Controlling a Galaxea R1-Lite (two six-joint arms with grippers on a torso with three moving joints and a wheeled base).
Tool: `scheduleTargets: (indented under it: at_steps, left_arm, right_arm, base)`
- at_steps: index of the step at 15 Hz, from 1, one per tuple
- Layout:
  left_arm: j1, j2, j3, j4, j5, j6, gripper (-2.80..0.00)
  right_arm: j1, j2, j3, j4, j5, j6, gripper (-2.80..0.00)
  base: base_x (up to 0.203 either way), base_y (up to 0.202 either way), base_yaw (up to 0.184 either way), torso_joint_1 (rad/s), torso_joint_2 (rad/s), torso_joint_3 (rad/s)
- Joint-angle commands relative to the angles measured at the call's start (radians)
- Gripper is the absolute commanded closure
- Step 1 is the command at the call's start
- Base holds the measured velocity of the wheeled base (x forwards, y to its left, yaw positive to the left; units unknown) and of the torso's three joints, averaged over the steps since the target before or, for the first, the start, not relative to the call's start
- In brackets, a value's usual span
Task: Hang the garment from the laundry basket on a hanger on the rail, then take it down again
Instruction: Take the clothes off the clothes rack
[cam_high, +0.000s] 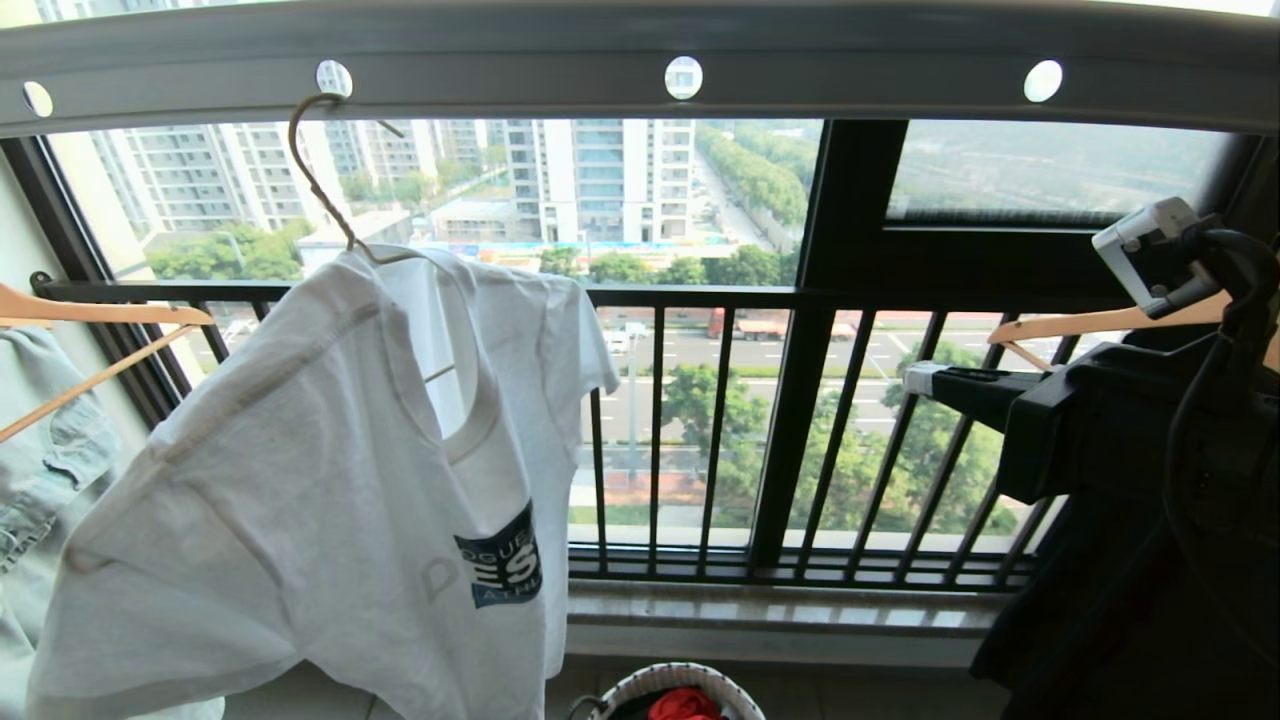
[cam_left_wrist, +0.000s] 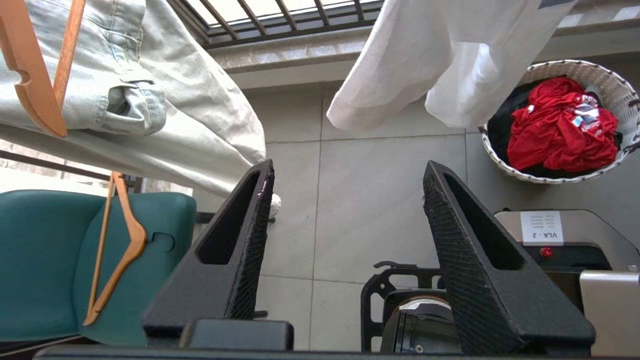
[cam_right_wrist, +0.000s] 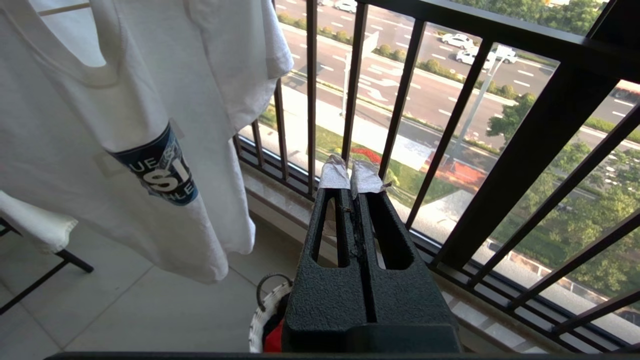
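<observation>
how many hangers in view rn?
3 in the head view: wire hanger carrying the white T-shirt on the rail; wooden hanger far left; wooden hanger far right. More may be hidden.

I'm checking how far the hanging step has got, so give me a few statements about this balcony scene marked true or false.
1. The white T-shirt hangs on the wire hanger, hooked in a hole of the grey rail. True.
2. The left gripper is clamped on the T-shirt's hem. False: it is open and holds nothing; the shirt hangs clear of it.
3. The right gripper is shut and empty. True.
4. The laundry basket is empty. False: a red cloth and something dark lie in it.
5. The T-shirt's logo is red. False: it is dark navy and white.
</observation>
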Motion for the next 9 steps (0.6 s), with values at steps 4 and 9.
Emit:
scheduleTargets:
  at_steps: [4,9]
  left_arm:
    - [-0.002,0.119,0.102,-0.225,-0.009,0.102,-2.80]
    - [-0.002,0.198,0.100,-0.254,-0.017,0.143,-2.80]
  right_arm:
    - [0.000,-0.003,0.000,-0.003,0.001,-0.002,0.00]
    - [-0.001,-0.009,0.000,-0.005,0.002,-0.002,0.00]
  base:
    - [0.000,0.000,0.000,0.000,0.00,0.000]
    - [0.000,0.000,0.000,0.000,0.00,0.000]
